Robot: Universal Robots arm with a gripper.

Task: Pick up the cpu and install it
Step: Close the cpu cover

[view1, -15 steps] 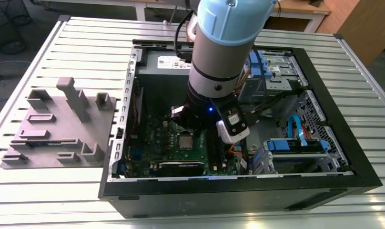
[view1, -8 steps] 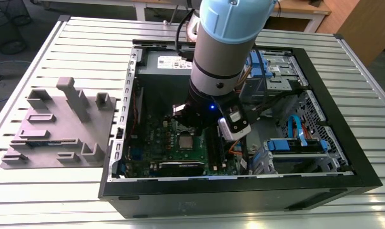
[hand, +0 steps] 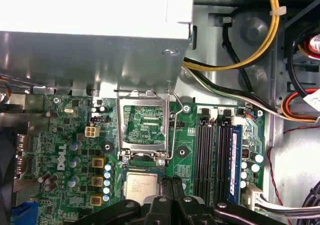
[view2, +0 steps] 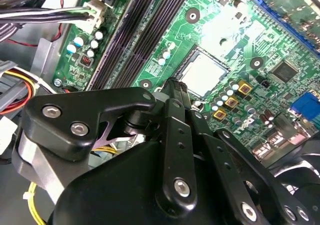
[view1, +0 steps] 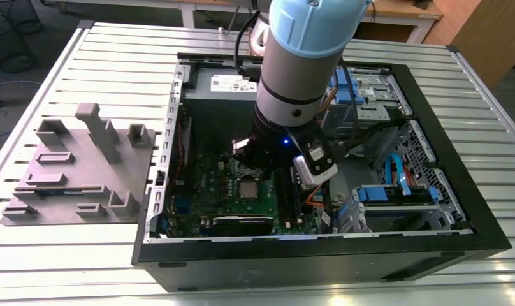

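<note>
Hovering inside the case on the bench, the gripper has its fingers together with nothing between them, tips just beside the cpu. The cpu lies flat in its socket, with the socket frame flipped open next to it. Memory slots and cables crowd close by.

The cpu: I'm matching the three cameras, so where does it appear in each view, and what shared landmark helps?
Exterior view: the cpu is the silver square on the green board, just under the arm's lower end.
Second wrist view: it lies just past the end effector.
First wrist view: it sits beside the end effector, next to the opened socket frame.
Shared landmark: the black memory slots alongside it.
</note>
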